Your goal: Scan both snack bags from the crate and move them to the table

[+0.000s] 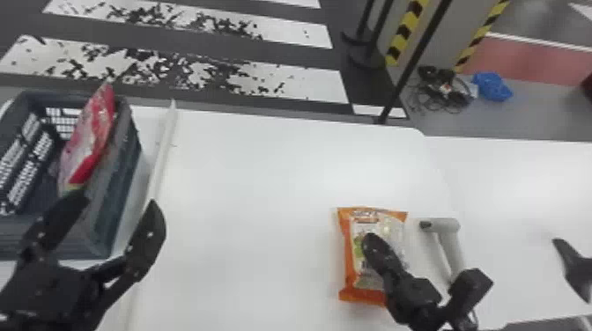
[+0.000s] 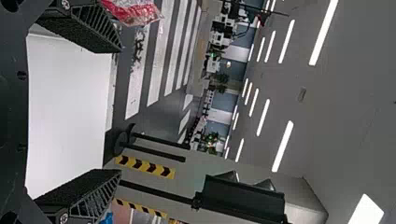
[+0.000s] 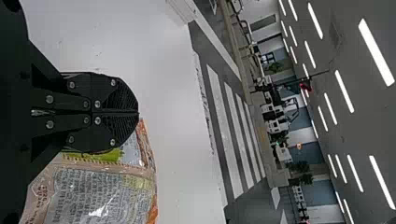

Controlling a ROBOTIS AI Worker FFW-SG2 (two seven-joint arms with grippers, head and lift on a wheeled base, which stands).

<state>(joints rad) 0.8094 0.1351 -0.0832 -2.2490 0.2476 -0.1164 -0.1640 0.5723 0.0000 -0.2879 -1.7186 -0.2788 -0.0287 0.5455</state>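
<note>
Left gripper (image 1: 118, 204) is hanging released near the crate (image 1: 112, 211); right gripper (image 1: 373, 242) is clenching on itself over the orange bag (image 1: 357, 264).
Red bag (image 1: 91, 141) is leaning inside the crate; orange bag is lying on the table (image 1: 246, 198).

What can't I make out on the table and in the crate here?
All in the head view:
- Red bag: near end, behind the left gripper.
- Crate: left side, cut off by the edge.
- Orange bag: partly behind the right gripper.
- Scanner: handle's end, behind the same gripper.
</note>
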